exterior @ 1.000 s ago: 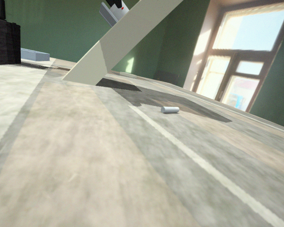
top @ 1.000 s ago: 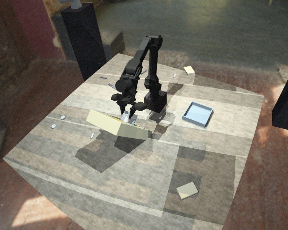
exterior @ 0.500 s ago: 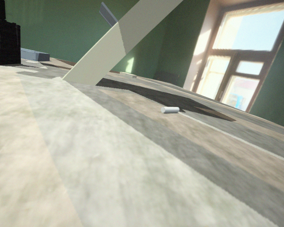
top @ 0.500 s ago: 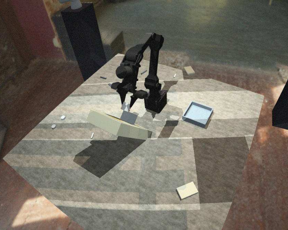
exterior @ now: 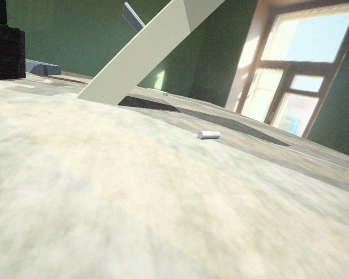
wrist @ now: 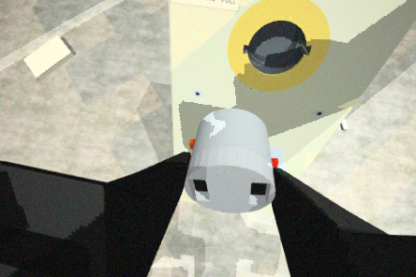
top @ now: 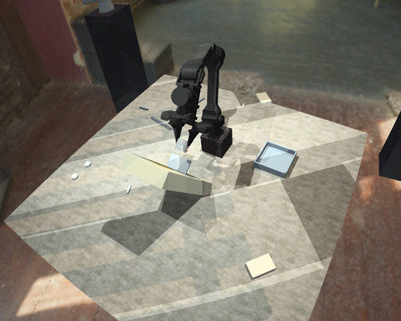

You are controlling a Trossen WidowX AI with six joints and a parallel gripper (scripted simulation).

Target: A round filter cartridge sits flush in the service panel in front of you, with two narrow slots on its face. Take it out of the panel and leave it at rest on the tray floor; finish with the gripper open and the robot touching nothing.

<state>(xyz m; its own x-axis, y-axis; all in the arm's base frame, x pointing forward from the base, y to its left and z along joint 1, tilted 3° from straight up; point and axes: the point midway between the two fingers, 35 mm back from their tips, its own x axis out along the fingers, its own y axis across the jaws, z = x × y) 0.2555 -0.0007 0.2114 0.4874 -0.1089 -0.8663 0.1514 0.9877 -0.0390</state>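
Note:
My gripper (top: 182,143) (wrist: 230,167) is shut on the round grey filter cartridge (top: 181,145) (wrist: 229,152), whose face with two dark slots points at the wrist camera. I hold it in the air, clear of the slanted cream service panel (top: 149,169) (exterior: 144,51) (wrist: 201,58). The panel's socket (wrist: 276,46), inside a yellow ring (wrist: 244,74), is empty and dark. The light blue tray (top: 270,171) (exterior: 42,66) stands to the right of the arm's base, with nothing in it.
A grey-blue block (top: 179,163) (exterior: 133,15) sits at the panel's upper edge. A small white cylinder (top: 128,189) (exterior: 208,134), two white discs (top: 87,163) (top: 74,176), cream blocks (top: 260,265) (top: 263,97) (wrist: 49,55) and a grey bar (top: 161,123) lie about. Dark pillars (top: 114,51) (top: 399,144) flank the table.

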